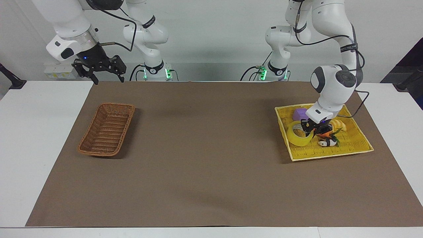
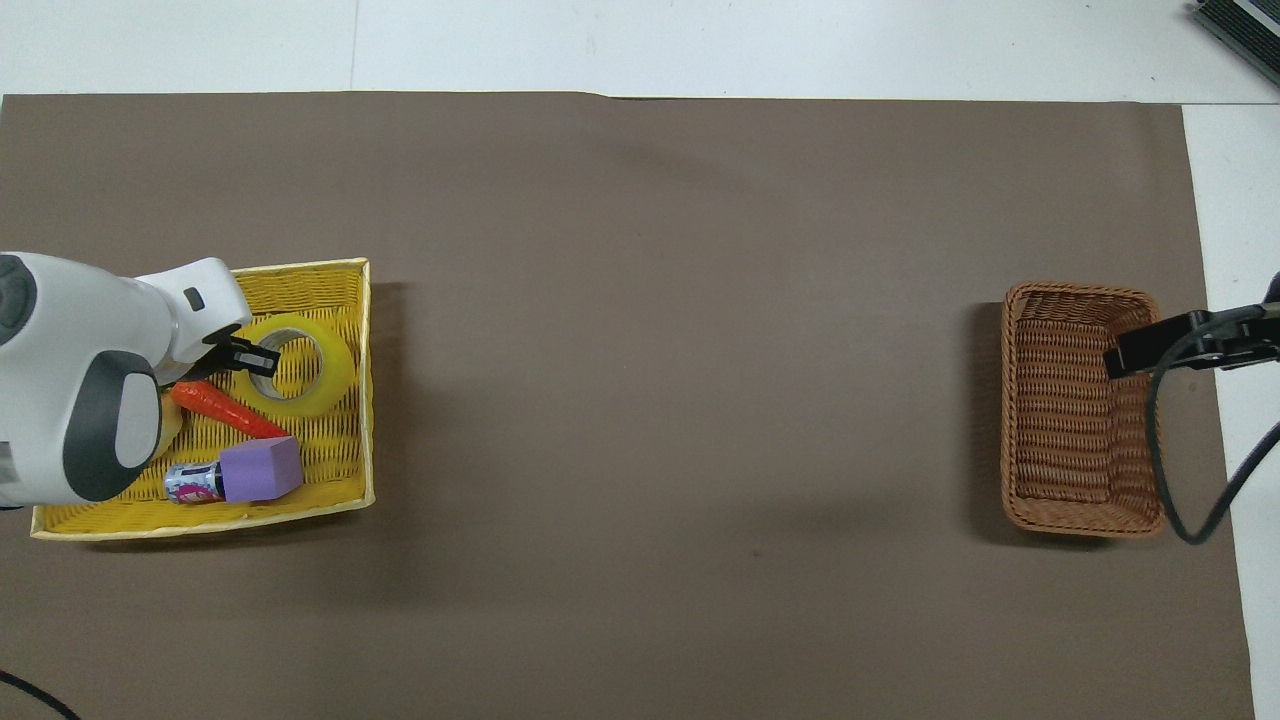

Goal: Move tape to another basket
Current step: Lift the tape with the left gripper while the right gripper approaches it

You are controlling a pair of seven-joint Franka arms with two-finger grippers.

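Note:
The tape (image 1: 296,135), a yellow roll with a white core, is in the bright yellow basket (image 1: 330,155) at the left arm's end of the table. It is tilted, with one side raised. My left gripper (image 1: 310,127) is shut on the roll's wall, one finger inside the core. In the overhead view the tape (image 2: 315,372) sits beside the left gripper (image 2: 252,357). The dark-brown basket (image 1: 107,129) stands empty at the right arm's end and also shows in the overhead view (image 2: 1085,410). My right gripper (image 1: 109,78) is open and raised, over the edge of that basket (image 2: 1150,350).
The yellow basket (image 2: 366,420) also holds a purple block (image 2: 262,468), an orange carrot (image 2: 225,410), a small can (image 2: 188,484) and a yellow piece (image 1: 339,125). A brown mat (image 1: 205,148) covers the table between the two baskets.

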